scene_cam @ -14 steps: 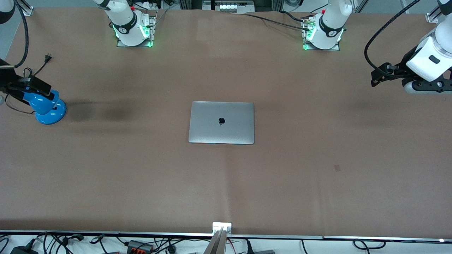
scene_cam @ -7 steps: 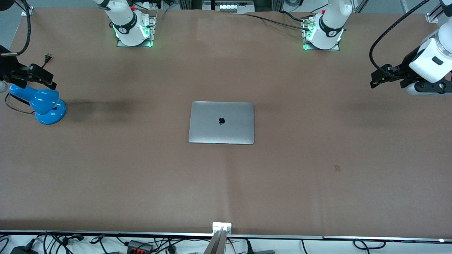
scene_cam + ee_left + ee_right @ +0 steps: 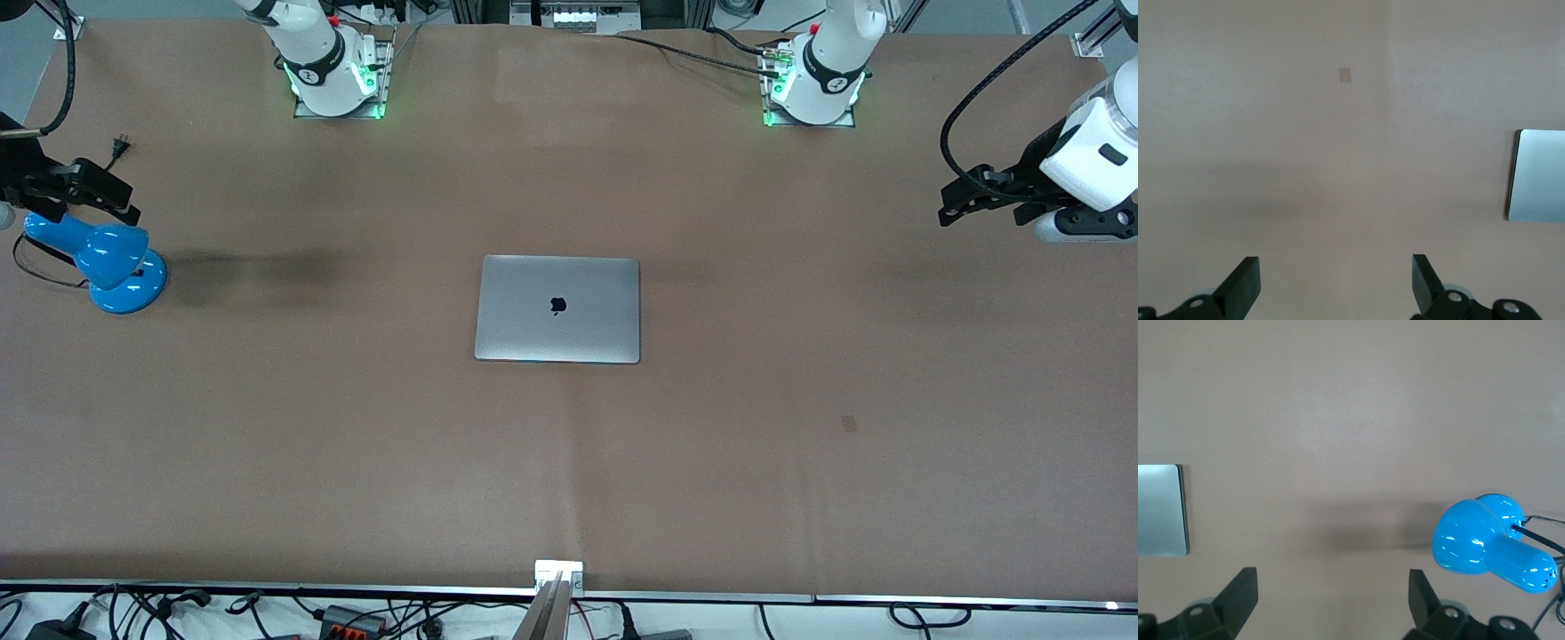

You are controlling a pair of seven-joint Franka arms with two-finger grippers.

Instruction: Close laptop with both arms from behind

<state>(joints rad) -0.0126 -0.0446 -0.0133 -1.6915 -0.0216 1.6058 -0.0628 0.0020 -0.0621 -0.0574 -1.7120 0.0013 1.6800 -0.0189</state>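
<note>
Laptop (image 3: 557, 309) lies shut; left jaws (image 3: 1336, 285) and right jaws (image 3: 1333, 600) spread wide, gripping nothing.

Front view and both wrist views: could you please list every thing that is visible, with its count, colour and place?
laptop: one, silver-grey with a black apple logo, lid shut flat, at the middle of the table.
desk lamp: one, bright blue, at the right arm's end of the table.
power plug: one, black, farther from the front camera than the lamp.
table: one, brown.
left gripper: one, black, open, up over the left arm's end of the table.
right gripper: one, black, open, up over the lamp.
</note>
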